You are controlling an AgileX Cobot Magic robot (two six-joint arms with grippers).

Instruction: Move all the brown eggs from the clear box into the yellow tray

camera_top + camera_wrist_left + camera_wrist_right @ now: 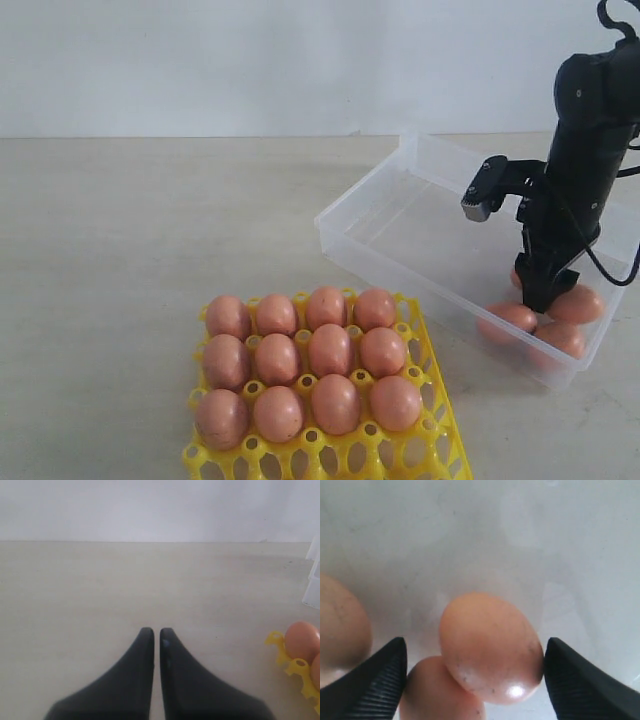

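The yellow tray [432,440] at the front holds several brown eggs [330,350] in three rows. Four more brown eggs [508,320] lie in the near right corner of the clear box [400,230]. My right gripper [545,295] reaches down among them. In the right wrist view it [475,647] stands open around one egg [490,645]. One finger [570,675] touches that egg and the other stands apart from it, next to a lower egg [437,692]. My left gripper [156,631] is shut and empty over bare table, with the tray's corner [295,667] beside it.
The rest of the clear box is bare floor with low walls. A pale wall stands behind the beige table [150,230]. A corner of the box [314,580] shows at the edge of the left wrist view. The front row of tray cups [330,455] holds nothing.
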